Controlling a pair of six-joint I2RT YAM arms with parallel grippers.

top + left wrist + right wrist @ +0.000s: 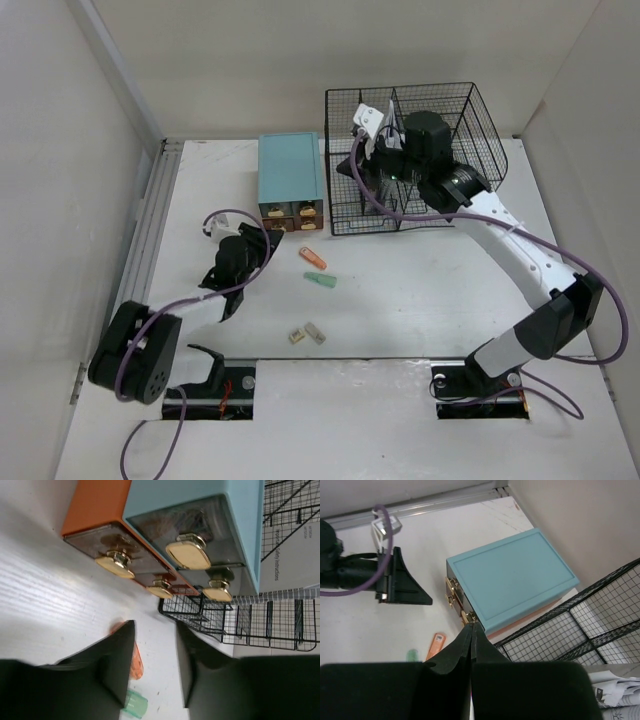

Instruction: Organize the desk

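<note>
The white desk [420,300] carries a teal-topped drawer box [290,178] and a black wire-mesh rack [415,150] at the back. An orange piece [312,257], a green piece [321,281] and two small beige pieces [306,334] lie loose in the middle. My left gripper [262,245] is open and empty, low over the desk, facing the box's gold-knobbed drawers [185,555]; the orange piece [135,662] lies beside its left finger. My right gripper [342,168] is shut, hovering above the rack's left edge, its tip [471,625] to the right of the box.
A grey metal rail [150,215] runs along the desk's left edge. Printed papers [615,700] stand in the rack. Walls close in at the back and both sides. The arm bases sit at the near edge.
</note>
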